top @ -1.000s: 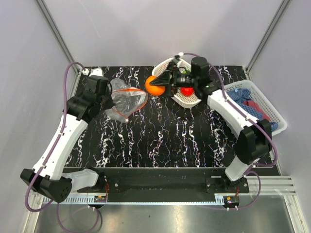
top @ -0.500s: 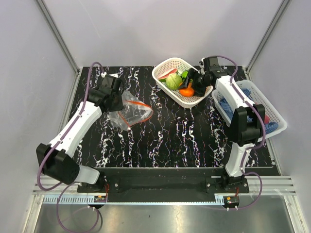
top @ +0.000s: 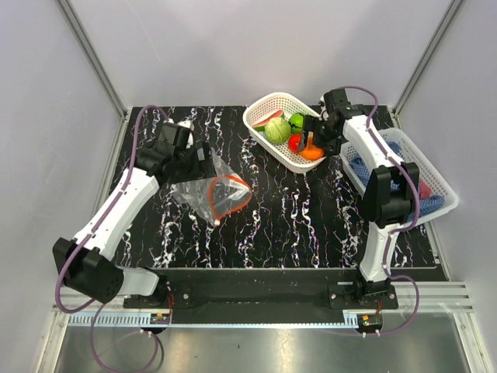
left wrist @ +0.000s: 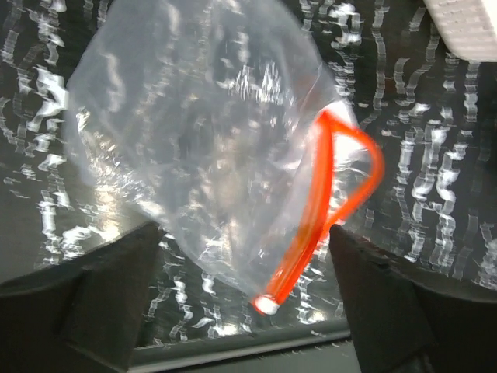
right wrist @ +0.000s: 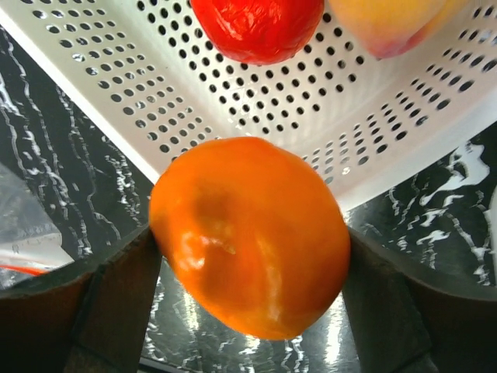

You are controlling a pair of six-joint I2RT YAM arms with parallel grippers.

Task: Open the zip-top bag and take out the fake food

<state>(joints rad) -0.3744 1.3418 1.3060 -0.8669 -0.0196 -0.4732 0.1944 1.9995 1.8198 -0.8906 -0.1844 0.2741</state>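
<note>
— What's changed with the bag (top: 213, 190)?
— A second ago it hung bunched and pinched at the left gripper (left wrist: 242, 241). Now those fingers stand wide apart with nothing clamped. The bag has dropped toward the near side and lies on the table (top: 295, 225) just beside the gripper, its red zip in an open loop.
— And the orange (top: 312, 153)?
— It was out over the table, close to the bag, in the right gripper (right wrist: 250, 233). Now it's at the basket (right wrist: 116, 101), over the rim at the near right corner. The fingers sit against both its sides, so it's gripped.
— Anything else in the basket?
— A tomato (right wrist: 256, 27) just beyond the orange, and a cabbage (top: 277, 130) further in.
— Arm poses?
— The left arm runs from its base at the near left up to the far left of the table, wrist turned toward the bag. The right arm stands steep and reaches to the far edge, and its wrist doubles back left toward the basket
</note>
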